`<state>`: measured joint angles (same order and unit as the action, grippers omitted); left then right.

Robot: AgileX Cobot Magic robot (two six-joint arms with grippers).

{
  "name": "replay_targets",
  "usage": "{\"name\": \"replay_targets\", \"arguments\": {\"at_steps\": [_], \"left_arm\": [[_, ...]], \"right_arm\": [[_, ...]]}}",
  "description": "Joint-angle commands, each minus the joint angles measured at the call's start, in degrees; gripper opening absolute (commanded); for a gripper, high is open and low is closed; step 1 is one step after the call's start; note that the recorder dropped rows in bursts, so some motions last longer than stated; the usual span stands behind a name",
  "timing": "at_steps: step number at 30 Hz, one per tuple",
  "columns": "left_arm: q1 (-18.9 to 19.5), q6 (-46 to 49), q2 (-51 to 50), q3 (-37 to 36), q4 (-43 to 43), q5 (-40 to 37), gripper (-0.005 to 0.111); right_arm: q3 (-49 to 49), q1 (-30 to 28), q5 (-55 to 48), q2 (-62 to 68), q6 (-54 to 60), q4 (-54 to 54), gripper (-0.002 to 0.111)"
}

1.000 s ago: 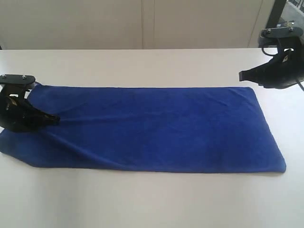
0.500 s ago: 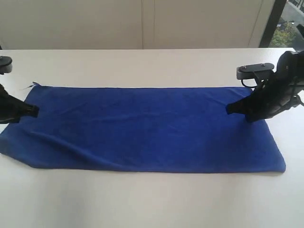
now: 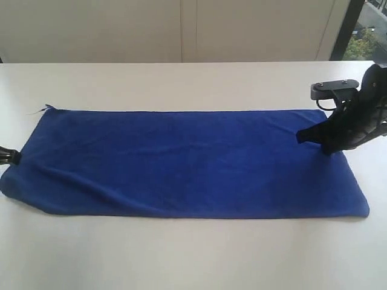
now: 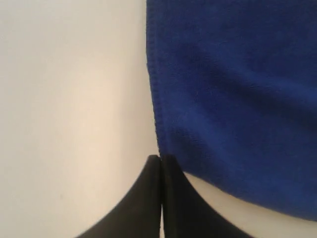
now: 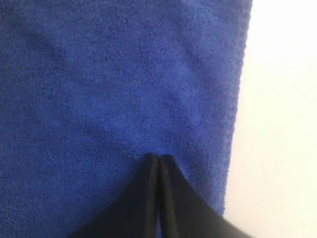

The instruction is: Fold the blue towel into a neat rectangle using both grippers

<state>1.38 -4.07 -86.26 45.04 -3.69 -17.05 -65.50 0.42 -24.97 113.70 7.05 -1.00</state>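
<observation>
No fold has been made: the towel is spread flat in one layer along the bench, from 9 to 3 o'clock, slightly wrinkled at its 8 o'clock corner. The left tool is seen at 9 o'clock, pressed closed on nothing, tips just beside the hem. The right tool, at 3 o'clock, is also closed, tips on the cloth; whether fabric is pinched cannot be told. All folding is judged to remain. No brand, label or writing can be read.

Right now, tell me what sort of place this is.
Likely an office or lab: a white table, pale wall panels behind it, a window with greenery at the right.
</observation>
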Motion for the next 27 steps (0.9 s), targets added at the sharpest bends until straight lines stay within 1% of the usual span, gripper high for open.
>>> {"name": "replay_targets", "arguments": {"at_steps": [1,5,11,17,23,27], "left_arm": [[0.3,0.1,0.2,-0.5,-0.6,0.7,0.0],[0.3,0.1,-2.4,-0.5,-1.9,2.1,0.0],[2.6,-0.6,-8.8,-0.5,-2.4,5.5,0.0],[2.6,-0.2,-12.8,-0.5,-2.4,9.5,0.0],[2.5,-0.2,-13.7,-0.3,-2.2,9.5,0.0],[1.9,0.0,-13.7,-0.3,0.7,9.1,0.0]], "right_arm": [[0.0,-0.8,-0.5,0.6,0.4,1.0,0.0],[0.0,-0.8,-0.5,0.6,0.4,1.0,0.0],[0.0,-0.8,-0.5,0.6,0.4,1.0,0.0],[0.0,-0.8,-0.5,0.6,0.4,0.6,0.0],[0.0,-0.8,-0.2,0.6,0.4,0.6,0.0],[0.0,-0.8,0.4,0.6,0.4,0.6,0.0]]}}
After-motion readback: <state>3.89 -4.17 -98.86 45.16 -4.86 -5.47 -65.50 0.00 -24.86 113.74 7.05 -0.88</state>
